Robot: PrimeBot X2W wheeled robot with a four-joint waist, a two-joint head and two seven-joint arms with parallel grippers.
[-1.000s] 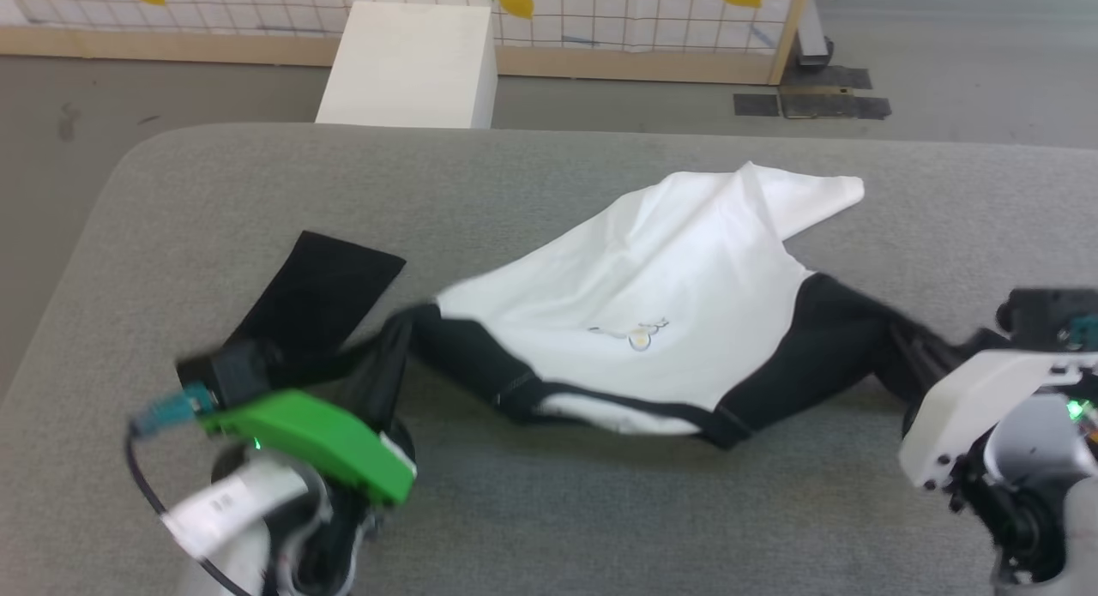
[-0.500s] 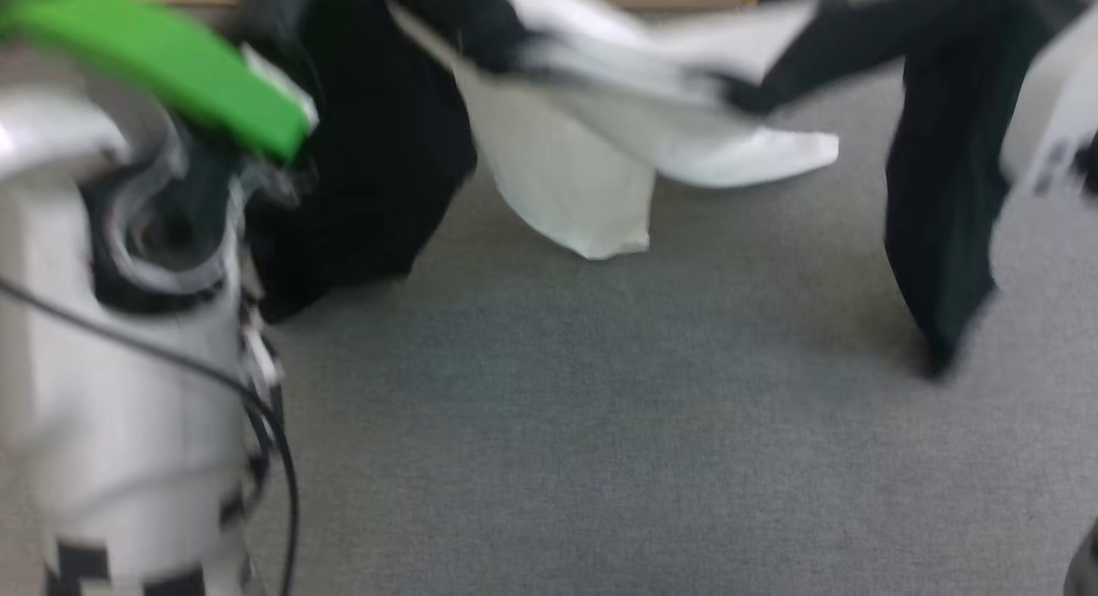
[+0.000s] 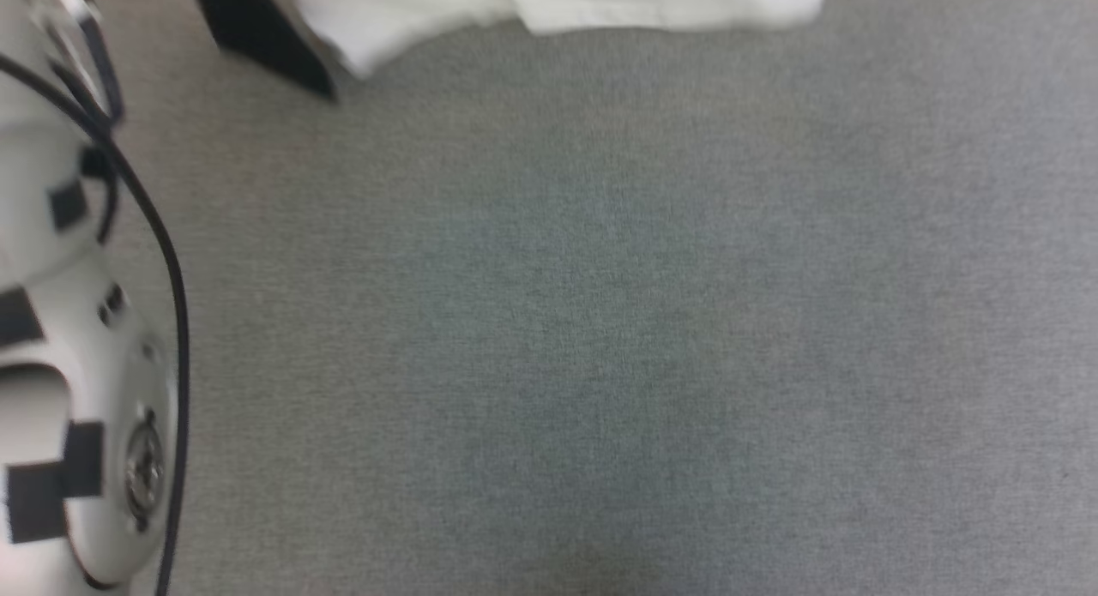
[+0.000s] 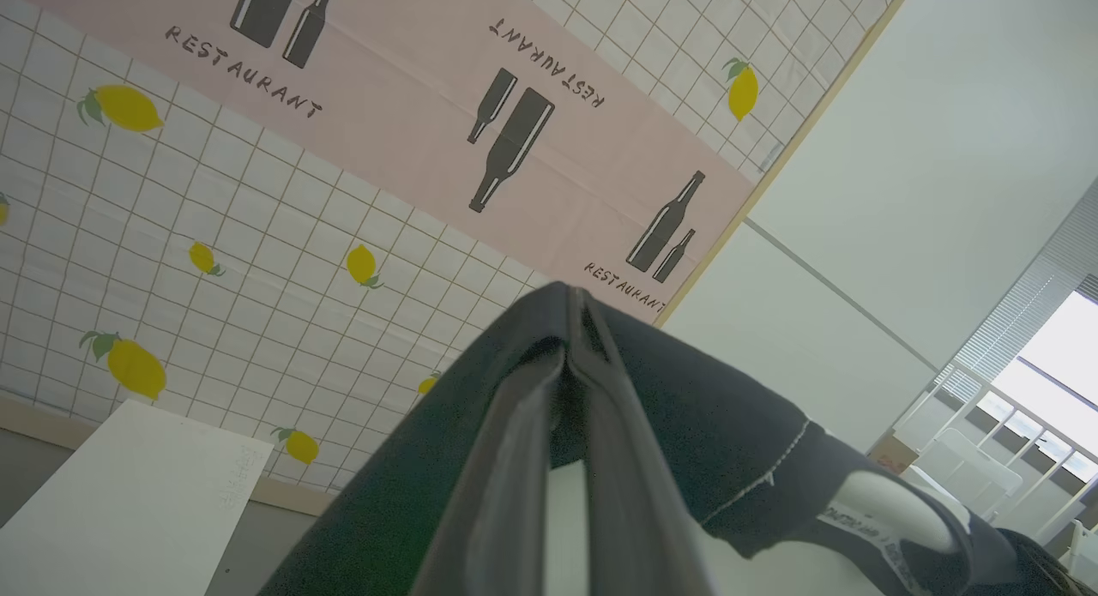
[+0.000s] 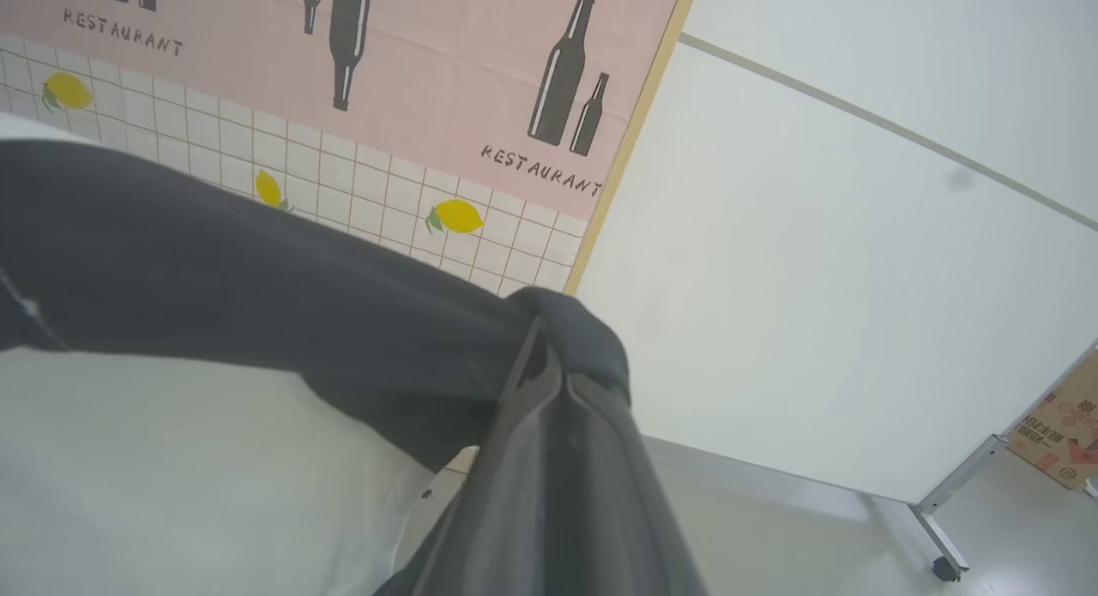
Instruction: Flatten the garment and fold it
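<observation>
The left tool has its two fingers pressed together, pinching a fold of the black cloth of the shirt, which drapes over both fingertips and falls away to either side. In the left wrist view a white stitched seam runs across the black cloth to the right of the fingers. The right tool is likewise clamped on black cloth, bunched around its tips, with the shirt's white body spread out below and to the left in that view. Both tools point roughly level toward a wall with a lemon-and-grid print and a pink bottle banner.

In the head view the shirt's white lower edge and the end of one black sleeve show along the top edge, above the bare grey worktop. The pale left arm with a black cable stands at the left edge. A white box sits by the wall.
</observation>
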